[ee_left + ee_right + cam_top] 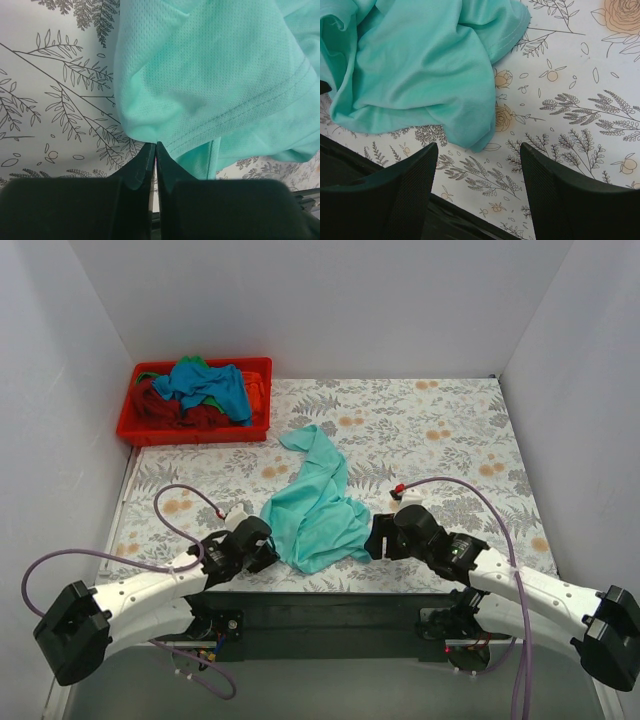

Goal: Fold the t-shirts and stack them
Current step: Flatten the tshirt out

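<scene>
A mint-teal t-shirt (315, 505) lies crumpled on the flowered tablecloth, close to the near edge. My left gripper (270, 552) is at its lower left corner. In the left wrist view the gripper (156, 144) is shut, its tips meeting on the folded edge of the shirt (210, 75), where the cloth draws down to a point. My right gripper (372, 540) is at the shirt's lower right corner. In the right wrist view it (478, 145) stands open over bare tablecloth, just short of a corner of the shirt (420, 65). More t-shirts (205, 390), blue, dark red, green and orange, are heaped in a bin.
The red plastic bin (195, 432) stands at the back left of the table. The flowered tablecloth (440, 430) covers the table between white walls. Purple cables loop from both arms. A black bar runs along the near edge (330, 605).
</scene>
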`<act>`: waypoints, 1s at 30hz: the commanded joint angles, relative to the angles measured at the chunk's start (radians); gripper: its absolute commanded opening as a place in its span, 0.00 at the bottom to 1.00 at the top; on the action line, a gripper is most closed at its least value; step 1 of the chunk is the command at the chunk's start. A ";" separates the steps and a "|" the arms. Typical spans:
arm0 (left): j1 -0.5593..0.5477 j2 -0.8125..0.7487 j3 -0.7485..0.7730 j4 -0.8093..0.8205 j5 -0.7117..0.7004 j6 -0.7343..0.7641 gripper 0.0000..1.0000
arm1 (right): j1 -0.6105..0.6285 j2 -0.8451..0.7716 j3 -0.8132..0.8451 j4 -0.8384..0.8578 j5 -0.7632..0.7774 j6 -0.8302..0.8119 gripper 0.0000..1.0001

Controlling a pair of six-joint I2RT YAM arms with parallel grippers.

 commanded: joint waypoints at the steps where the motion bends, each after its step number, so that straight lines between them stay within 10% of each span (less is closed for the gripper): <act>1: -0.003 -0.077 0.027 -0.055 -0.065 -0.006 0.00 | 0.009 0.022 -0.007 0.048 0.012 0.010 0.73; 23: 0.007 -0.375 0.320 -0.389 -0.464 0.106 0.00 | 0.052 0.248 -0.021 0.240 -0.033 -0.023 0.69; 28: 0.007 -0.469 0.301 -0.347 -0.491 0.205 0.00 | 0.054 0.302 0.019 0.242 -0.012 -0.063 0.44; 30: 0.007 -0.470 0.310 -0.352 -0.505 0.225 0.00 | 0.051 0.306 0.040 0.240 -0.002 -0.083 0.11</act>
